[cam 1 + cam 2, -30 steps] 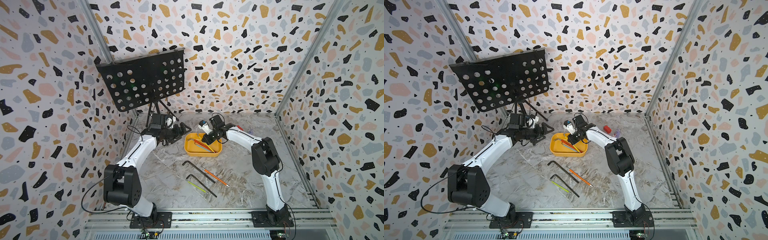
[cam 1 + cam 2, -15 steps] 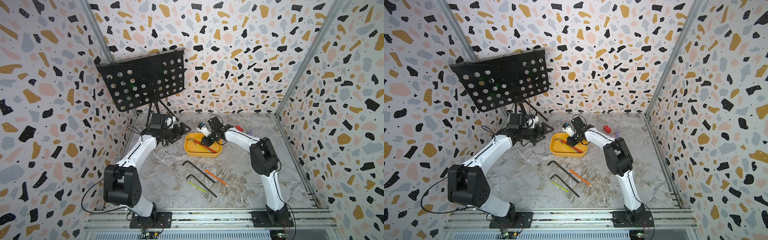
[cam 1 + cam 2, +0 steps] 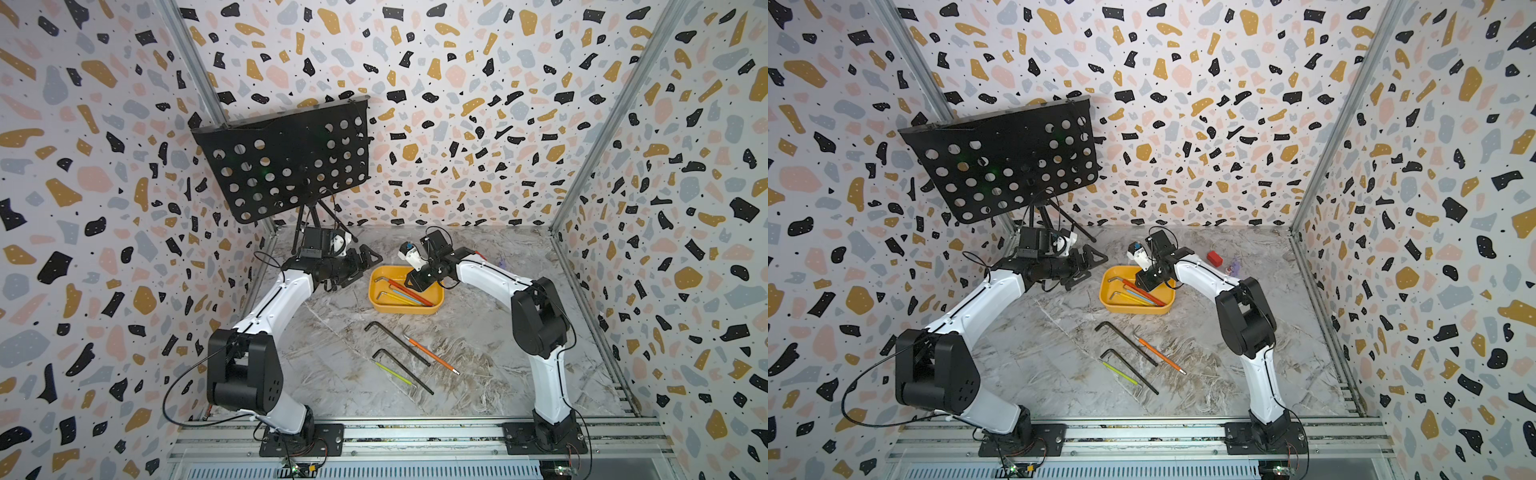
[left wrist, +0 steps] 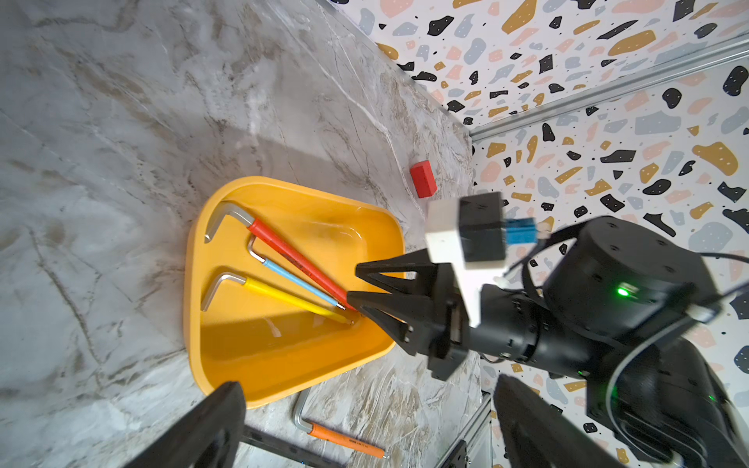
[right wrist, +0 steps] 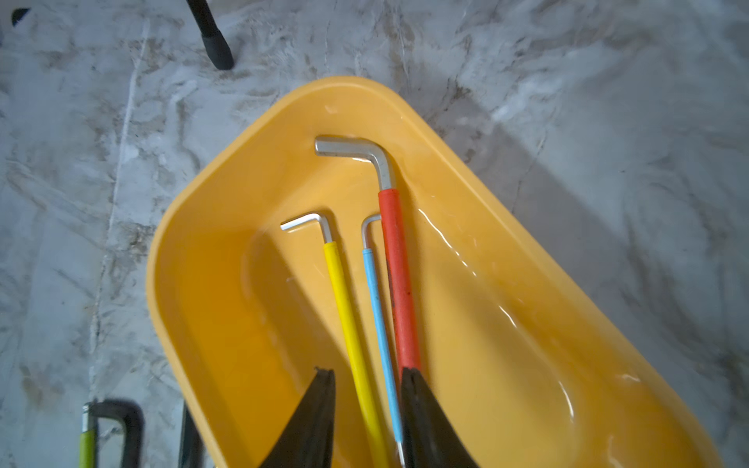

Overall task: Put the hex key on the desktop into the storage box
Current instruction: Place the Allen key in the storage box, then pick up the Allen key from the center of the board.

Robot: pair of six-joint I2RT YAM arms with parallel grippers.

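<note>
Hex key: red-sleeved L, glossy storage box

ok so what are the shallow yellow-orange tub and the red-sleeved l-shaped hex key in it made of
The shallow yellow-orange tub looks like glossy moulded plastic: light streaks glint on its rounded walls. The red-sleeved L-shaped hex key seems bare silvery metal, likely steel, at its bend, with a matte red sleeve, perhaps plastic or rubber, over the long arm.
</note>
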